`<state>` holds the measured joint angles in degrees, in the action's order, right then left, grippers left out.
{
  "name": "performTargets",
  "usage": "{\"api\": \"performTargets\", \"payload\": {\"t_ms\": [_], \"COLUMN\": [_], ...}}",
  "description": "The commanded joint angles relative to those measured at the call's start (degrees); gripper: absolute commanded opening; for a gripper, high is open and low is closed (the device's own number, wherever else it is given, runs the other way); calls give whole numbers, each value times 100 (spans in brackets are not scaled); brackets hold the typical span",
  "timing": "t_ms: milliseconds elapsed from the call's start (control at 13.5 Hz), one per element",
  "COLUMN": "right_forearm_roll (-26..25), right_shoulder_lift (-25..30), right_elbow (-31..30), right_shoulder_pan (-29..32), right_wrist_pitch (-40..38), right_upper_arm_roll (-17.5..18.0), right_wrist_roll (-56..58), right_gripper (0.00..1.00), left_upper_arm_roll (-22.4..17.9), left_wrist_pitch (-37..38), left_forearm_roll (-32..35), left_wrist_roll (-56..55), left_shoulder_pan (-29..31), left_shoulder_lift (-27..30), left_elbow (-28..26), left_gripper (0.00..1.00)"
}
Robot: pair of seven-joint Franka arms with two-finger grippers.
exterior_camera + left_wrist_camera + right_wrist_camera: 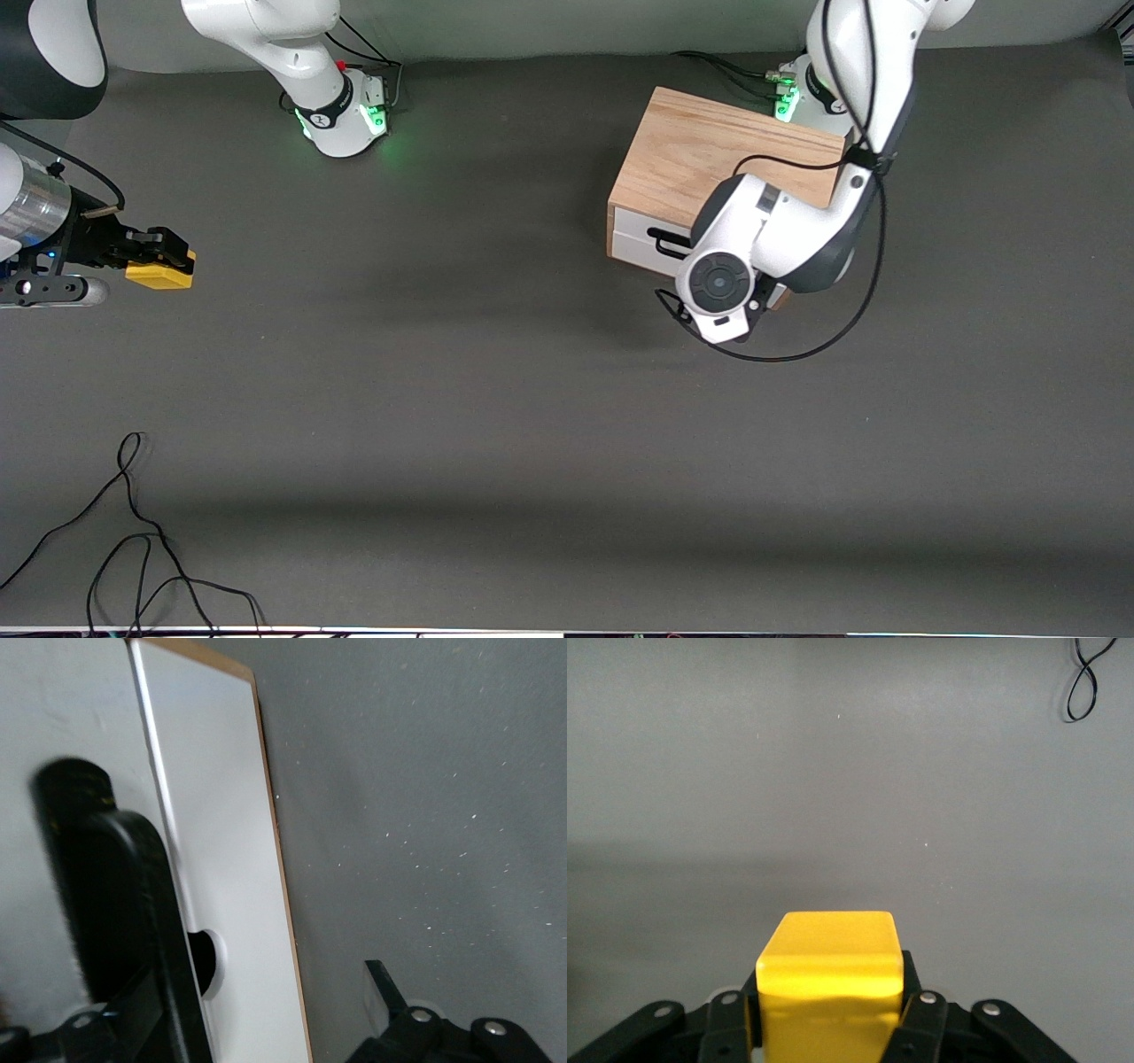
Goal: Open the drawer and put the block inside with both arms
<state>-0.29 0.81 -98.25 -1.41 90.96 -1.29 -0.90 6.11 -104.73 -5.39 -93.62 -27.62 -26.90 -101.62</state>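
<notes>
The block (pixel 159 274) is held clenched in the right pincer (pixel 164 257) over the counter's (pixel 496 425) right-arm edge — the left pincer (pixel 266 1010), fingers spread, is set at the drawer (pixel 640 241) handle (pixel 666 241).

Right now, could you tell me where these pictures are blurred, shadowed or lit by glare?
Front view: sharp, with soft shadow bands across the table and green glow at both arm bases. Left wrist view: the black handle up close is smeared, while the white drawer front is evenly lit. Right wrist view: the block in the right pincer is bright, with soft edges.
</notes>
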Motion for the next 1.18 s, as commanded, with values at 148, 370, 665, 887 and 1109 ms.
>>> {"api": "performTargets", "payload": {"t_ms": [148, 370, 665, 887, 1109], "right_forearm_roll": [-41, -41, -41, -41, -41], "right_shoulder_lift": [24, 24, 16, 16, 7], "right_elbow": [-28, -28, -36, -36, -36], "right_shoulder_pan": [-44, -44, -44, -35, -35], "right_wrist_pitch": [63, 63, 63, 63, 63], "right_upper_arm_roll": [-29, -29, -29, -29, -29], "right_wrist_roll": [-138, -138, -138, -138, -138], "right_gripper": [26, 26, 26, 26, 26], "left_upper_arm_roll": [-84, -92, -92, -92, -101], "left_wrist_pitch": [-144, -599, -1189, -1453, -1813], "left_forearm_roll": [38, 38, 47, 292, 346], "left_wrist_roll": [-148, -140, -43, -43, -25], "left_shoulder_pan": [-59, -59, -42, 2, -6], "left_shoulder_lift": [-25, -25, -8, 80, 124], "left_elbow": [19, 28, 29, 46, 46], "left_gripper": [100, 100, 100, 100, 100]}}
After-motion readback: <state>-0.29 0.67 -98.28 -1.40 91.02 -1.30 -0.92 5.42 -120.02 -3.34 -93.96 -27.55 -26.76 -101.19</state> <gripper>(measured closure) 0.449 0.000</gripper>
